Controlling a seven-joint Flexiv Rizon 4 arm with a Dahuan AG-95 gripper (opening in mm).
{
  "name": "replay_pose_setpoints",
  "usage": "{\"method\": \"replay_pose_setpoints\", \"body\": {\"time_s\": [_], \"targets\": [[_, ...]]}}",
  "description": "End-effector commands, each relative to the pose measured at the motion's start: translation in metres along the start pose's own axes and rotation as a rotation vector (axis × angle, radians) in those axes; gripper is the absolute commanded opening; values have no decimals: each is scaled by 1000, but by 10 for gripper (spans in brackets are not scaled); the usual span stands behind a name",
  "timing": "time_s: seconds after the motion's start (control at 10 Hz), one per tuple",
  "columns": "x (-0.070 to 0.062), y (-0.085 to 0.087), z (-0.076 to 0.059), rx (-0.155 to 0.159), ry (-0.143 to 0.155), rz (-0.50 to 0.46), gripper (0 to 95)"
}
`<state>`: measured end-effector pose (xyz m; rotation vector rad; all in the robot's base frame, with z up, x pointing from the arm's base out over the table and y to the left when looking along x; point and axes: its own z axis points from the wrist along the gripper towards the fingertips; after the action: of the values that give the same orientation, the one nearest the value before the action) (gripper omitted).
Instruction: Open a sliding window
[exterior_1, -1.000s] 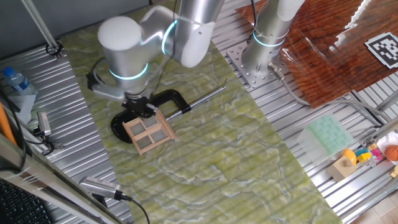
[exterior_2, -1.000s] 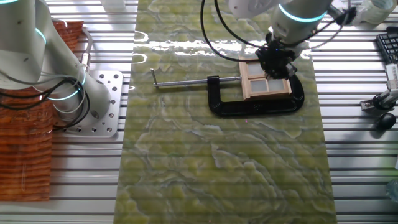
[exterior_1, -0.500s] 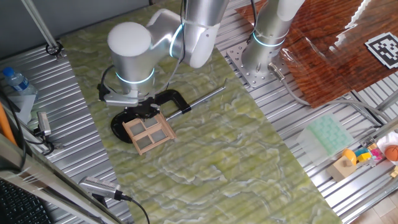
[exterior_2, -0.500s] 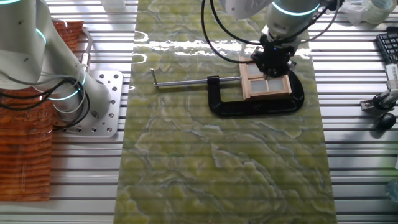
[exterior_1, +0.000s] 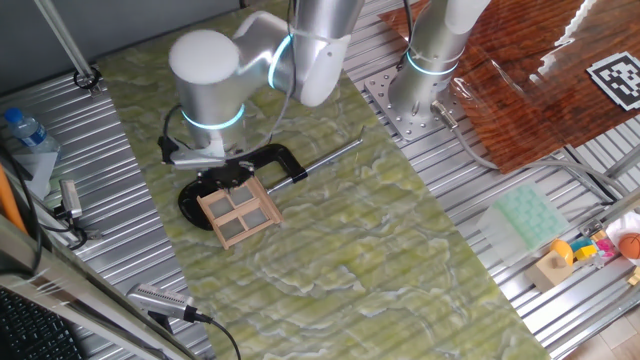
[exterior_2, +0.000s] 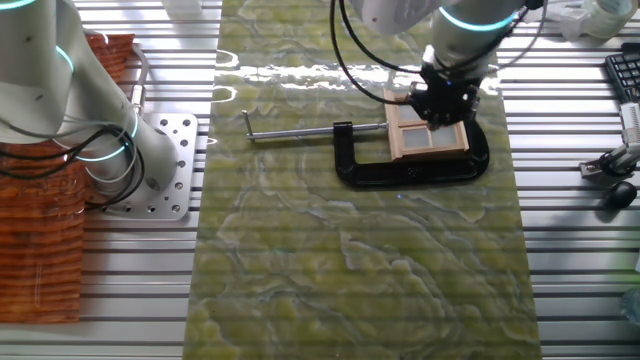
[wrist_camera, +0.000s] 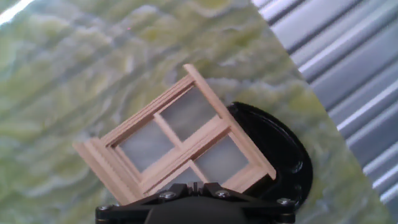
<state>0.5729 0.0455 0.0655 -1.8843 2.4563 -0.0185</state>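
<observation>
The sliding window (exterior_1: 238, 212) is a small tan wooden frame with four greyish panes. It lies on the green marbled mat, resting on the black C-clamp (exterior_1: 272, 158). It also shows in the other fixed view (exterior_2: 428, 137) and in the hand view (wrist_camera: 180, 146). My gripper (exterior_1: 228, 178) stands upright over the window's back edge, also seen in the other fixed view (exterior_2: 440, 100). In the hand view its fingertips (wrist_camera: 208, 186) sit pressed together at the frame's near edge, with nothing seen between them. Whether they touch the wood I cannot tell.
The clamp's steel screw rod (exterior_2: 300, 130) sticks out over the mat. A second arm's base (exterior_1: 425, 70) stands at the back. A water bottle (exterior_1: 25, 130), a green tray (exterior_1: 525, 215), coloured toys (exterior_1: 590, 250) and a mouse (exterior_2: 615, 195) lie off the mat.
The arm's elbow has swung slightly and the gripper has shifted a little over the window's back edge. The window and clamp have not moved.
</observation>
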Motion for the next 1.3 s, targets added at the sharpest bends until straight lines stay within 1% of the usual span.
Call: {"method": "replay_pose_setpoints", "body": {"time_s": [0.1, 0.2, 0.3, 0.4, 0.7, 0.8, 1.0, 1.1, 1.2, 1.3], "targets": [[4, -5, -1, -8, -10, -111, 0], [3, -4, 2, -9, -18, -135, 0], [2, -3, 5, -9, -36, -165, 0], [2, -2, 6, -6, -36, -169, 0], [-8, -11, 5, -6, -7, -152, 0], [-10, -12, 7, -7, -2, -146, 0], [-10, -12, 10, -19, -9, -167, 0], [-10, -11, 11, -33, -9, -200, 0], [-12, -7, 15, -22, -15, -210, 0], [-13, -4, 17, -22, -15, -197, 0]]}}
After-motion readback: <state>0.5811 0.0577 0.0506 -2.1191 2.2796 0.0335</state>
